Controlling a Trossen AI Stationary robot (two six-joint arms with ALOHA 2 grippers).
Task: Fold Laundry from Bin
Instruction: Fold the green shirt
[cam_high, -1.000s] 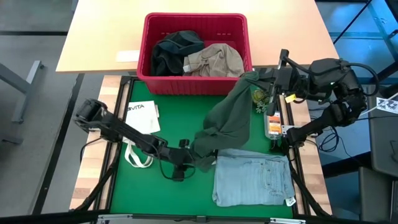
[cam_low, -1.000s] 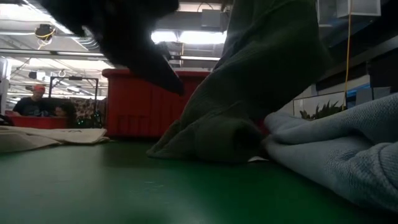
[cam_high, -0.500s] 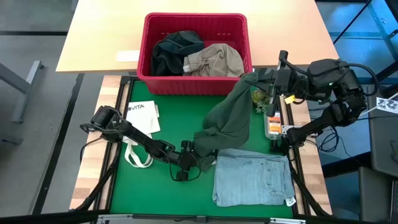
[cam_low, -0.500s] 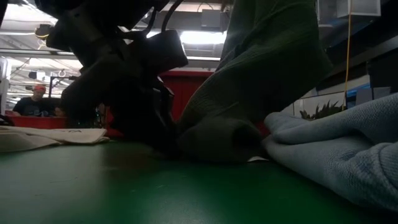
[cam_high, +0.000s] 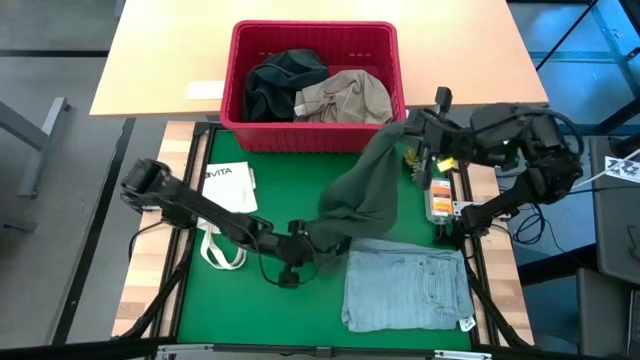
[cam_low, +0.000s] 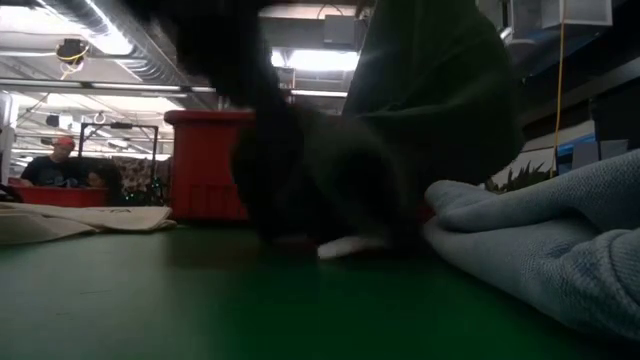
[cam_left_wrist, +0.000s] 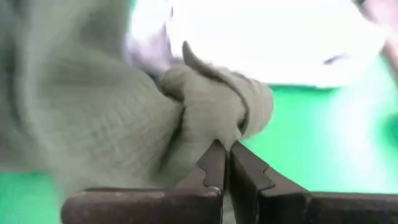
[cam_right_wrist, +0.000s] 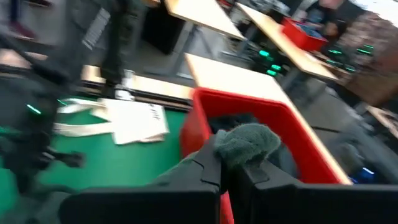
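A dark green garment slopes between my two grippers over the green mat. My right gripper is shut on its upper end, beside the red bin's near right corner. My left gripper is shut on its lower end, low over the mat's middle. Folded light blue jeans lie flat on the mat just right of my left gripper. In the bin lie a dark piece and a khaki piece. My left gripper pinches a bunched fold at the garment's lower end between its two fingers. The fingers slant down, coming from the table's left. That end hangs just above the mat. My right gripper pinches a tuft at the garment's upper end between its fingers, coming from the table's right and nearly level. The cloth is lifted clear and slopes down from there toward my left gripper.
A white tote bag with loop handles lies at the mat's left, under my left arm. A small plant and an orange packet sit at the mat's right edge. Beyond the table, a person sits far off.
My left gripper dipped to the mat at the garment's lower end, then rose again with that end, which has lifted off the mat. The upper end stays held high by my right gripper, which has turned a little toward the table's left.
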